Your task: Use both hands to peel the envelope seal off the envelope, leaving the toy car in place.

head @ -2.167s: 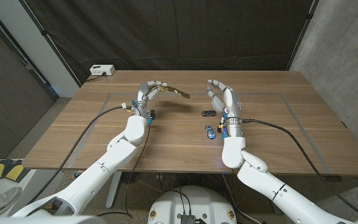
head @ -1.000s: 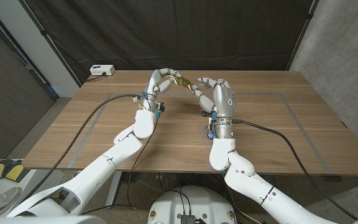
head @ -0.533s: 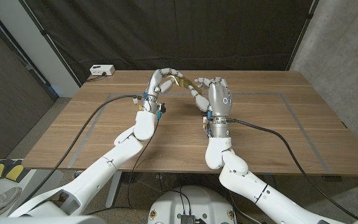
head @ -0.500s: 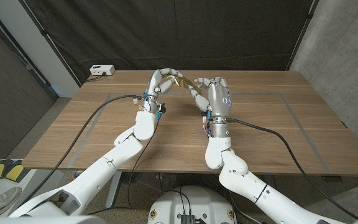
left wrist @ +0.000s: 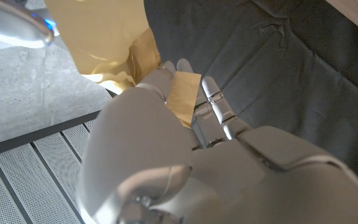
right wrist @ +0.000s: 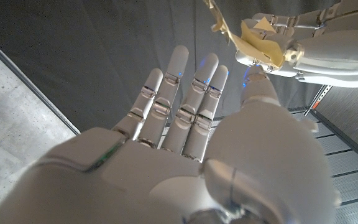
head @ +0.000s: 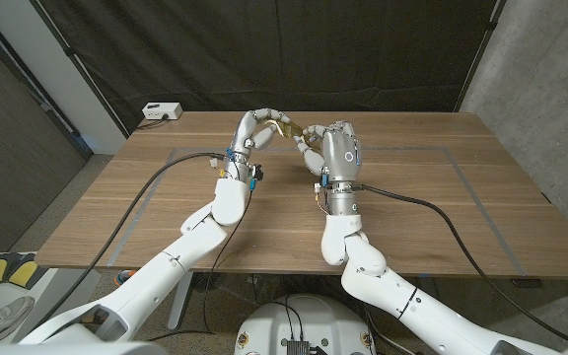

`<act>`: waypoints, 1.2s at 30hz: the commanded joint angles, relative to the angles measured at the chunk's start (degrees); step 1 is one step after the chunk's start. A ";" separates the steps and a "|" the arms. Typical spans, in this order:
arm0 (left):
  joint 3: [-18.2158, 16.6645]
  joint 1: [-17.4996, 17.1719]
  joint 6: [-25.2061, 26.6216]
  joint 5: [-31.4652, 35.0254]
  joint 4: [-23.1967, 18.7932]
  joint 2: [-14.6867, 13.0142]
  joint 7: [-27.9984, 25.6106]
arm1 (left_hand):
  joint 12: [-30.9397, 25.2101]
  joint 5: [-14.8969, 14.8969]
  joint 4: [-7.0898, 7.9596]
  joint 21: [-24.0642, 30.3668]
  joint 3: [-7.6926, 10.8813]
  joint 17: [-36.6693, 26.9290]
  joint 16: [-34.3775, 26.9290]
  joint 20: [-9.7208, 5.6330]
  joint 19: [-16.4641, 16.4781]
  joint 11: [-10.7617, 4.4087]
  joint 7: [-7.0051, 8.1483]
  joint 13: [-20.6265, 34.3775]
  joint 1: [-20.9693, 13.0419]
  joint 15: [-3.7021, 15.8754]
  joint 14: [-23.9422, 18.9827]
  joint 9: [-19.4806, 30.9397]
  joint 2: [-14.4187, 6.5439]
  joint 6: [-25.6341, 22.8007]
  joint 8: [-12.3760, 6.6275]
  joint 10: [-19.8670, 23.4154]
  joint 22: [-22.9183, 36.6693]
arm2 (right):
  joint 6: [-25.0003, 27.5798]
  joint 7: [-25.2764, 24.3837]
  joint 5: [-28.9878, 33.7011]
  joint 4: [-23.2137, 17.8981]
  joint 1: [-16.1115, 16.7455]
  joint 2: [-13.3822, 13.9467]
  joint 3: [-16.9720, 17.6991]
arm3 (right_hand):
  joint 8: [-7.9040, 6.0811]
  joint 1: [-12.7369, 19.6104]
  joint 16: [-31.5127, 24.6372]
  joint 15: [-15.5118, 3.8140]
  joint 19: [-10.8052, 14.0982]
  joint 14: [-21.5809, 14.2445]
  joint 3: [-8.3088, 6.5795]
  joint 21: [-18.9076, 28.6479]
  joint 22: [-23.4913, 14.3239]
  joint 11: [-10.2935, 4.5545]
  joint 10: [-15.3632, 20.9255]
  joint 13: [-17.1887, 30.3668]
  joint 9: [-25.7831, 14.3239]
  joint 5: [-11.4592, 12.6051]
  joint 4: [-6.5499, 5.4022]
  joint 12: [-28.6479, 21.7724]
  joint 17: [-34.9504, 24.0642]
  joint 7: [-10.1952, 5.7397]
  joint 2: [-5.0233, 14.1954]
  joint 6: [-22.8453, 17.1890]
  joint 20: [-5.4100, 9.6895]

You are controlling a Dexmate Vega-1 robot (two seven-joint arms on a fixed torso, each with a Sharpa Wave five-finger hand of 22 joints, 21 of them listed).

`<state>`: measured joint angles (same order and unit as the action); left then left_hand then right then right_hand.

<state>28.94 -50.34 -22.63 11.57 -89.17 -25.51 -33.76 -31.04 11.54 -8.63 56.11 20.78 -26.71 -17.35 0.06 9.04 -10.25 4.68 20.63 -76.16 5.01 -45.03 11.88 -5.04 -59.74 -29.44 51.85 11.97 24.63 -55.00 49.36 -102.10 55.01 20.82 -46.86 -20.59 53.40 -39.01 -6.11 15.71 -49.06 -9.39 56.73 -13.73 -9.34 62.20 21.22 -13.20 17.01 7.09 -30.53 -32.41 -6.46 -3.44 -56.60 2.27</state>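
My left hand is raised above the back middle of the table and holds a tan envelope between thumb and fingers. In the left wrist view the envelope stands crumpled past my left hand. My right hand is up beside it with its fingertips at the envelope's edge. The right wrist view shows my right hand with fingers spread and straight, holding nothing, and the envelope just beyond its thumb, gripped by the left hand. I cannot tell whether the thumb touches the paper.
A small white box sits at the table's back left corner. A grey tape outline marks the tabletop. Black cables trail from both wrists over the wood. A dark curtain hangs behind, with a concrete wall at the right.
My left hand has lifted the envelope up toward the centre. My right hand has swung left to meet it, now covering the spot where the toy cars lay.
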 commanded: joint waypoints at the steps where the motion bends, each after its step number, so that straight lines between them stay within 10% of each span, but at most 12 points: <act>1: -0.29 -0.24 -0.77 0.30 0.14 0.21 0.02 | 0.14 0.52 0.05 0.48 -0.31 -0.28 0.20 -0.13 -0.27 -0.12 -0.84 0.32 -0.85 8.85 0.28 0.45 0.08 0.70 0.26 -0.29 0.08 | 3.21 0.71 1.26 0.82 -1.49 -0.37 -1.65 | -0.12 0.21 0.13 -6.87 -0.53 0.24 0.74 0.48 -0.15 -0.38 -0.28 0.84 -0.40 0.61 -0.23 -0.29 -0.40 -0.59 -0.29 0.18 2.68; 26: -0.45 -0.21 -2.24 1.57 1.67 1.54 -2.36 | 0.33 0.63 0.18 1.10 -0.98 -0.53 0.88 -0.45 -0.63 -0.10 0.38 0.95 -1.58 8.89 0.25 0.72 0.08 0.70 0.10 -0.80 -0.09 | 3.91 0.53 0.94 0.46 -2.37 -0.42 -2.76 | -1.36 -1.37 -2.78 -6.77 1.29 -4.50 2.74 4.01 -0.25 1.34 4.93 5.57 0.42 2.18 -3.07 -2.90 -4.32 0.94 3.63 -5.52 -0.61; 36: -0.55 0.11 -3.74 1.62 2.41 2.01 -3.00 | 0.63 0.81 0.41 1.47 -1.51 -0.70 1.26 -0.60 -0.78 -0.22 0.94 1.32 -1.80 8.89 0.43 0.75 0.01 1.19 0.26 -1.15 -0.18 | 7.51 2.81 3.00 0.91 -3.17 -0.75 -3.75 | -0.68 2.70 -2.17 -6.96 0.53 -4.36 1.48 5.05 -0.18 0.75 5.60 6.46 1.42 3.64 -0.90 -2.65 -4.72 0.01 4.00 -5.73 -0.48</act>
<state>28.44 -50.55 -24.98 13.14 -87.59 -24.08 -36.02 -30.51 11.98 -8.16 57.23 19.48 -27.25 -16.30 -0.54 8.45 -10.54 5.66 21.69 -77.39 5.01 -45.04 12.37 -4.98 -59.04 -29.26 50.94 11.68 29.70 -53.60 51.02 -101.60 52.57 20.47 -49.73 -21.36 54.89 -41.50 -7.25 16.64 -52.85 -7.52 61.25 -13.72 -8.51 66.89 27.24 -11.80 20.01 5.57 -33.07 -36.78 -6.03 0.40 -61.72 1.73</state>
